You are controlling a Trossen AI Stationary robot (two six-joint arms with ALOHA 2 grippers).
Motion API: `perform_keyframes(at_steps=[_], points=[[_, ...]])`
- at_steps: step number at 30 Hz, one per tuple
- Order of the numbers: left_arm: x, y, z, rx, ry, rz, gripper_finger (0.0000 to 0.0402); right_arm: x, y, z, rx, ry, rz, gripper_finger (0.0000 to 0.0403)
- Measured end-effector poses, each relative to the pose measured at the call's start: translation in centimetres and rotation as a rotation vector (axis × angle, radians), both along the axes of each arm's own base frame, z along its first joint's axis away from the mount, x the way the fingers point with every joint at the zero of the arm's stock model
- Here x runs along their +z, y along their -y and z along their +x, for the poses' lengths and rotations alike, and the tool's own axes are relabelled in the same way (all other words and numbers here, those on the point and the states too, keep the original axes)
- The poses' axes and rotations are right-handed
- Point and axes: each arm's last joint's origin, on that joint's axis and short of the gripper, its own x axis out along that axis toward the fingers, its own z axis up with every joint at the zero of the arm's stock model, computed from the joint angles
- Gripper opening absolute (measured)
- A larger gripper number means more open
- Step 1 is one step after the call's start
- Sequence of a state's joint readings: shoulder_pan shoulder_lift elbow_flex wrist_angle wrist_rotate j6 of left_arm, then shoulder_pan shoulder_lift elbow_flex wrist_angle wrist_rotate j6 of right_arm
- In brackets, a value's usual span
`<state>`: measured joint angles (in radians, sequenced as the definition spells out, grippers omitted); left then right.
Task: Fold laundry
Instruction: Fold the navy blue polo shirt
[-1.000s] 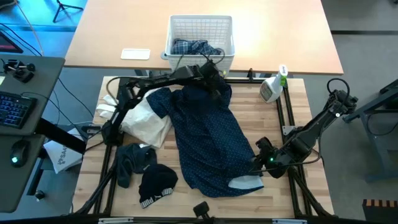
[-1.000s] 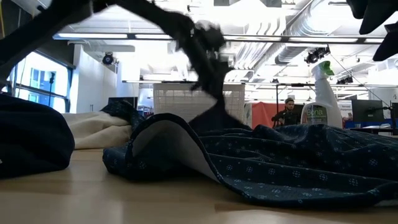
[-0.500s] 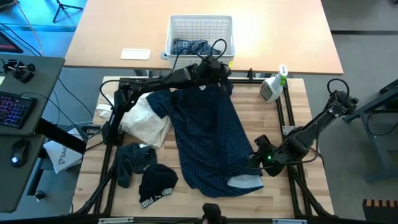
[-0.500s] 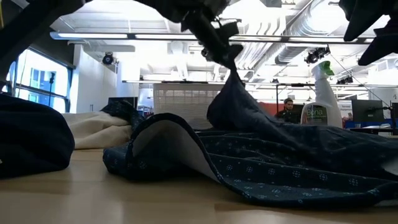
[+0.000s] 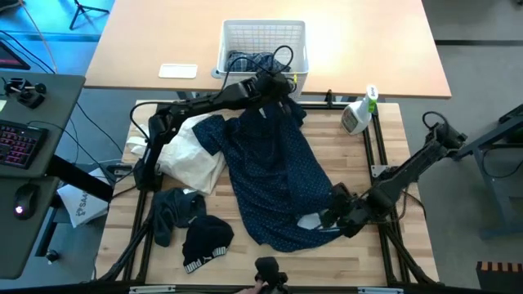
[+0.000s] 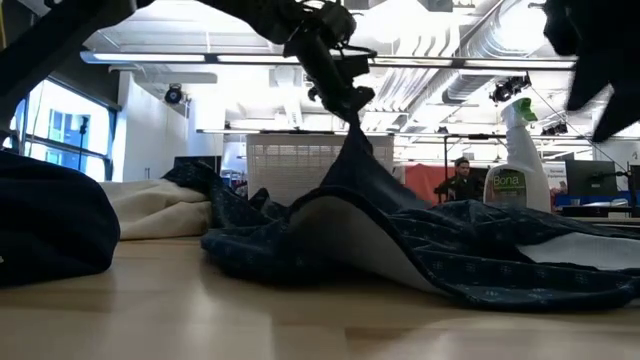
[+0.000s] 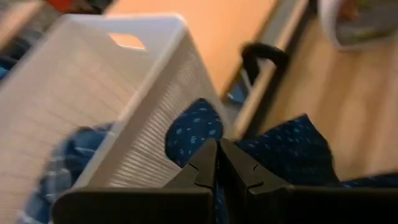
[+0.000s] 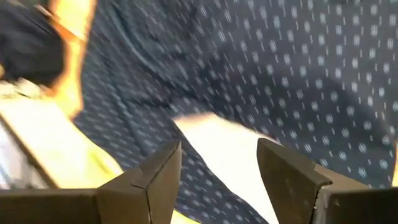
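Note:
A navy shirt with tiny white dots [image 5: 270, 171] lies spread on the wooden table, its far end pulled up into a peak [image 6: 352, 150]. My left gripper [image 5: 276, 88] is shut on that peak, just in front of the white lattice basket [image 5: 263, 41]. My right gripper [image 5: 327, 219] stands open just above the shirt's near right hem, where the pale inner side [image 8: 224, 146] shows. A plaid shirt [image 7: 53, 171] lies in the basket. Small dark pieces [image 5: 192, 229] rest on the near left of the table. My left gripper pinches the dotted shirt's far end [image 7: 202, 134] between its two shut fingers. The fingers slant down toward the table's far edge. The cloth hangs below them [image 6: 355, 135] in a drawn-up peak, while the rest of the shirt lies on the table.
A cream cloth [image 5: 192, 159] lies left of the navy shirt. A spray bottle [image 5: 358, 114] stands at the far right corner. A black frame rail [image 7: 264, 68] runs between the table and the basket. Bare wood shows along the right side [image 5: 384, 147].
My left gripper has risen near the basket and rolled, still shut, drawing the shirt's far end up into a taller peak. The shirt's near end has slid a little toward the far edge. My right gripper, still open, has sunk toward the near right hem.

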<state>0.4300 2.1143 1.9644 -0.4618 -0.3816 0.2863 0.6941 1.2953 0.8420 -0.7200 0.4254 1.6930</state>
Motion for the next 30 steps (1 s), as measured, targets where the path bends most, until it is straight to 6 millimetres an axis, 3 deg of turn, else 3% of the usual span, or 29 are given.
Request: perform_keyframes(at_steps=[6, 10, 14, 19, 25, 30], points=[[-0.3, 0.2, -0.1, -0.031, -0.017, -0.051, 0.0000, -4.8, -0.2, 0.7, 0.006, -0.081, 0.032, 0.0169], [-0.4, 0.2, -0.1, -0.044, -0.019, -0.061, 0.0000, -7.2, 1.4, 0.8, -0.077, -0.105, 0.027, 0.0095], [-0.6, 0.5, -0.2, -0.057, -0.058, -0.065, 0.0000, -8.2, 2.8, 1.2, -0.134, -0.059, 0.002, 0.0013], [-0.9, 1.2, -0.1, -0.081, -0.103, -0.073, 0.0000, -9.2, 2.8, 0.8, -0.084, -0.086, 0.092, 0.0010], [-1.2, 3.5, 0.5, -0.129, -0.140, -0.093, 0.0000, -9.0, -0.5, -1.3, 0.028, -0.163, 0.207, 0.0002], [-2.3, 5.1, 0.8, -0.159, -0.184, -0.113, 0.0000, -9.0, -2.7, -3.8, -0.021, -0.221, 0.273, 0.0002]])
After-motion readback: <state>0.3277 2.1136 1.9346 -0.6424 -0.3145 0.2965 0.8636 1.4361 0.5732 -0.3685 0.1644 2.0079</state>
